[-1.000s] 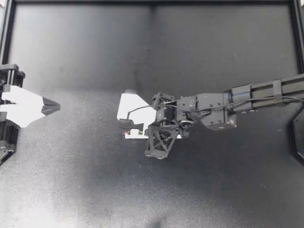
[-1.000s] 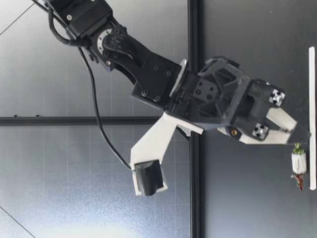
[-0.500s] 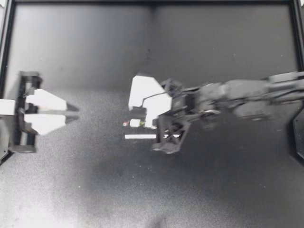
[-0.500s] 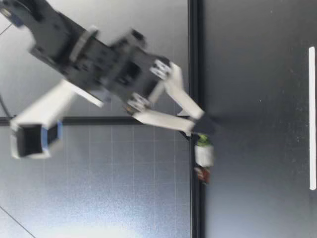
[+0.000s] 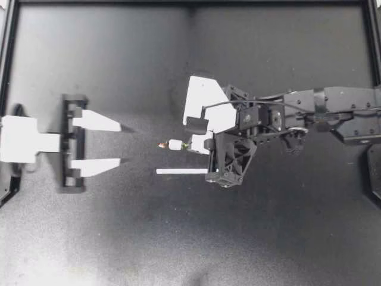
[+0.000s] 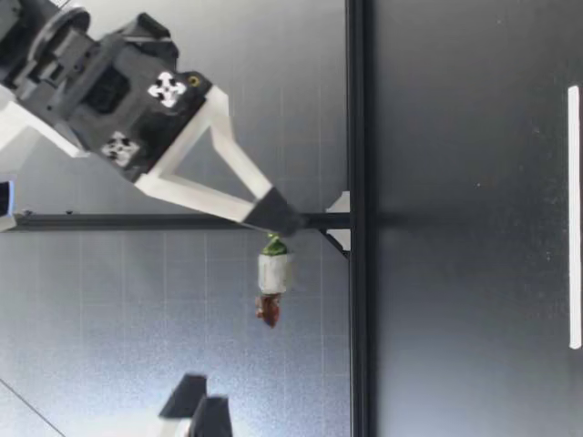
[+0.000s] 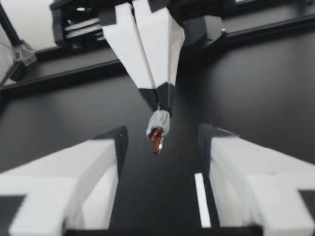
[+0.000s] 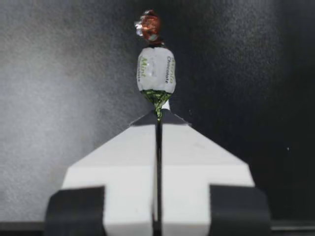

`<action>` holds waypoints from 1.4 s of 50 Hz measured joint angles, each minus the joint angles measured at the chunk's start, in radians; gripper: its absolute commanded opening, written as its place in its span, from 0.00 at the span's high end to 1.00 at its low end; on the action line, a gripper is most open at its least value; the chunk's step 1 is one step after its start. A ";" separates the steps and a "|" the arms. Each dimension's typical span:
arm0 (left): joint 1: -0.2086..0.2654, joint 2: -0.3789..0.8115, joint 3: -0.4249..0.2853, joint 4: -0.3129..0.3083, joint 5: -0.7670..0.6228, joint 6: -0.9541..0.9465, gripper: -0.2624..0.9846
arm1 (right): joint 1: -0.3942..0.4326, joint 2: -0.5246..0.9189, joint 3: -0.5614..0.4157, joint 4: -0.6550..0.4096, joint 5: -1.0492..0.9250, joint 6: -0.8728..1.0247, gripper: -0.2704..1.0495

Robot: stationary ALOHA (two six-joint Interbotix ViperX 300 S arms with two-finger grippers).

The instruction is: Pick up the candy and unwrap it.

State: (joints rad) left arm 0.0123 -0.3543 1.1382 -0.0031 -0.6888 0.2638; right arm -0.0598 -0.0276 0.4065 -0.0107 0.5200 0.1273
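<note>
A small white candy [image 5: 174, 144] with a green twisted end and a red-brown twisted end hangs in the air. My right gripper [image 5: 190, 146] is shut on its green end. The red-brown end points toward my left gripper [image 5: 119, 144], which is open and level with it, a short way off. In the low view the candy [image 6: 273, 273] is well above the table, with the right gripper [image 6: 278, 216] pinching it. The left wrist view shows the candy [image 7: 158, 125] ahead of and between the open fingers [image 7: 101, 160]. In the right wrist view the candy [image 8: 156, 69] sticks out past the shut tips [image 8: 158, 118].
A thin white strip [image 5: 180, 171] lies flat on the black table just below the candy; it also shows as the strip [image 6: 573, 218] in the low view. A black frame [image 5: 190, 3] borders the table.
My right gripper has lifted the candy off the table. My left gripper has moved in toward the middle and gone from shut to open.
</note>
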 measured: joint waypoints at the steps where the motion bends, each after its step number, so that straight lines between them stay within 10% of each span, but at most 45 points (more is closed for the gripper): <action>1: 0.000 0.008 -0.006 0.000 0.000 0.002 0.41 | 0.000 -0.002 -0.002 0.002 0.000 0.000 0.94; 70: 0.000 0.083 -0.084 -0.017 -0.002 0.028 0.59 | 0.023 -0.020 -0.031 0.015 -0.026 0.002 0.94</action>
State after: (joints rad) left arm 0.0123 -0.2715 1.0538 -0.0199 -0.6903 0.2915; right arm -0.0368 -0.0476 0.3758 0.0046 0.4939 0.1289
